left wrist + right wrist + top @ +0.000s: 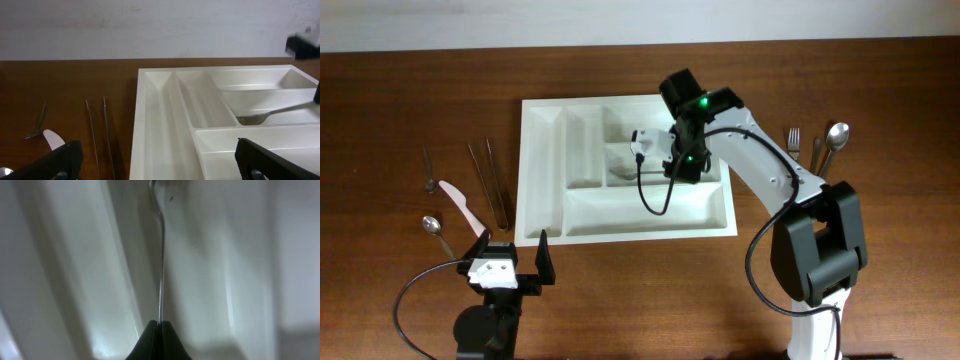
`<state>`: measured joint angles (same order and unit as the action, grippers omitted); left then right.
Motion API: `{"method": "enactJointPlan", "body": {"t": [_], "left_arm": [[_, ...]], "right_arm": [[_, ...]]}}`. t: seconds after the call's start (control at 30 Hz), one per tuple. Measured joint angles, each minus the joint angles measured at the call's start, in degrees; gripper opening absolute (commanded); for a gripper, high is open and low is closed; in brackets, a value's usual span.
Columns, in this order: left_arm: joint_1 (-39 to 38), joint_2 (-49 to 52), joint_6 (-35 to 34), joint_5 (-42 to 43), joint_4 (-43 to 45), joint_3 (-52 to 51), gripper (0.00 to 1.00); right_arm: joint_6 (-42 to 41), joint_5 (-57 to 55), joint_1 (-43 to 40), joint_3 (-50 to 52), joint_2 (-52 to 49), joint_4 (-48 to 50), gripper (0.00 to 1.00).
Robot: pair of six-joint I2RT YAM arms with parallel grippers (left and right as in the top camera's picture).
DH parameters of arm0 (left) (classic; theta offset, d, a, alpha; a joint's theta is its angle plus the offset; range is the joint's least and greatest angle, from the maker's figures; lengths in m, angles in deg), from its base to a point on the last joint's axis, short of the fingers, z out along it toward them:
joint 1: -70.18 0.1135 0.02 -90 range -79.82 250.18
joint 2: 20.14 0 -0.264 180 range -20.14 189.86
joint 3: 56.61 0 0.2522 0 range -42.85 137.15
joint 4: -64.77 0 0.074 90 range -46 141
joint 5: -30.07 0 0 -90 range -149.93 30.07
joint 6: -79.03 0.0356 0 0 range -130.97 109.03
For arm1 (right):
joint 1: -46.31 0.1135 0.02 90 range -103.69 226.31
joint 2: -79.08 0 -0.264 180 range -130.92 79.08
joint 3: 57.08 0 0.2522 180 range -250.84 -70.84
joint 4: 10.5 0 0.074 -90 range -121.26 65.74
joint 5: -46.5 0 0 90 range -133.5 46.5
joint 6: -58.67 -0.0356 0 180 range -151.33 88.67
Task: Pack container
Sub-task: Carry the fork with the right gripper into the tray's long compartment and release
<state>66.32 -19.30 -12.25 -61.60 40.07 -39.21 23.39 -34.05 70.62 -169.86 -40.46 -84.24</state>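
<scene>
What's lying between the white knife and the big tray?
Two thin metal rods lie side by side between the knife and the tray. The overhead view shows this best.

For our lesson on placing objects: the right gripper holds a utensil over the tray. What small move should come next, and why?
Probably lower the right gripper slightly and open it. It is shut on the utensil, whose head seems to rest on the floor of a long compartment in the container, so release should leave it inside.
</scene>
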Motion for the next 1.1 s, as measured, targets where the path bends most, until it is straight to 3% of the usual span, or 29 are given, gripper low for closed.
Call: {"method": "enactJointPlan", "body": {"t": [0.07,0.1,0.13,0.2,0.3,0.4,0.63,0.73,0.77,0.93,1.1], "left_arm": [[0.00,0.00,0.00,0.00,0.00,0.00,0.99],[0.00,0.00,0.00,0.00,0.00,0.00,0.99],[0.00,0.00,0.00,0.00,0.00,0.00,0.99],[0.00,0.00,0.00,0.00,0.00,0.00,0.99],[0.00,0.00,0.00,0.00,0.00,0.00,0.99],[0.00,0.00,0.00,0.00,0.00,0.00,0.99],[0.00,0.00,0.00,0.00,0.00,0.00,0.99],[0.00,0.00,0.00,0.00,0.00,0.00,0.99],[0.00,0.00,0.00,0.00,0.00,0.00,0.99],[0.00,0.00,0.00,0.00,0.00,0.00,0.99],[0.00,0.00,0.00,0.00,0.00,0.00,0.99]], "right_arm": [[0.33,0.13,-0.15,2.19,-0.02,1.62,0.58],[0.42,0.15,-0.15,2.95,-0.04,2.21,0.81],[0.37,0.17,-0.15,3.48,-0.07,2.67,0.87],[-0.63,0.09,-0.15,3.76,-0.07,3.65,0.89],[-3.48,-0.55,-0.15,3.26,-0.07,4.35,0.83],[-9.84,-2.08,-0.33,0.52,-0.22,3.74,0.92],[-28.22,-3.02,-3.82,-17.46,-0.52,-6.64,0.93],[-36.72,-2.97,-8.09,-23.19,-0.42,-9.81,0.94],[-40.26,-2.97,-10.01,-24.24,-0.37,-10.34,0.98],[-55.69,1.05,-22.82,-25.09,-0.35,-12.48,0.99],[-61.16,6.86,-33.79,-24.61,-0.35,-12.66,0.99]]}}
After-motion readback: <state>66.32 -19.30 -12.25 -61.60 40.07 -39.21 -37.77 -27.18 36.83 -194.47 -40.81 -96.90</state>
